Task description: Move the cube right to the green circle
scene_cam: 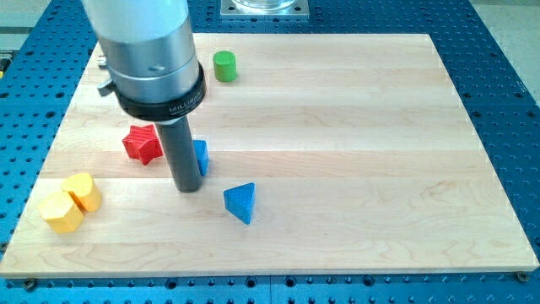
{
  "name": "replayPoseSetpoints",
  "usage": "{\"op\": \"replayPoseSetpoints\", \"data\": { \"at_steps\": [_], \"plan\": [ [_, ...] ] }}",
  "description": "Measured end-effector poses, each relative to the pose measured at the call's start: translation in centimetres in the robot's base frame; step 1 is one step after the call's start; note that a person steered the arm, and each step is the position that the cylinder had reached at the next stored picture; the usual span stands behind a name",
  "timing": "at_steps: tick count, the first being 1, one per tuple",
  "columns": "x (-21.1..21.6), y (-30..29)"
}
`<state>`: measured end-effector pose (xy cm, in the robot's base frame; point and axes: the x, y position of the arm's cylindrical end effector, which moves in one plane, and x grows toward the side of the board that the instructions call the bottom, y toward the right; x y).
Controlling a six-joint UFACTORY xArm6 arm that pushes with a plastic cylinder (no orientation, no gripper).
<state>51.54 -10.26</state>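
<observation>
A green round block point(224, 65) stands near the view's top, left of centre. A blue cube point(201, 156) sits on the board point(354, 152) left of centre, mostly hidden behind my dark rod. My tip point(186, 187) rests on the board just left of and below the cube, touching or nearly touching its left side. The cube lies well below the green round block.
A red star-shaped block point(143, 143) lies left of the rod. A blue triangular block point(241, 202) lies below and right of the cube. Two yellow blocks point(82, 191) point(62, 211) sit at the lower left. The arm's grey body point(148, 51) covers the upper left.
</observation>
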Motion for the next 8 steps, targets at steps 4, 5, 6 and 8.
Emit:
{"op": "replayPoseSetpoints", "data": {
  "at_steps": [4,5,6,8],
  "plan": [
    [-2.3,2.4],
    [-3.6,-1.0],
    [-8.8,-0.5],
    [-20.6,6.8]
  ]
}}
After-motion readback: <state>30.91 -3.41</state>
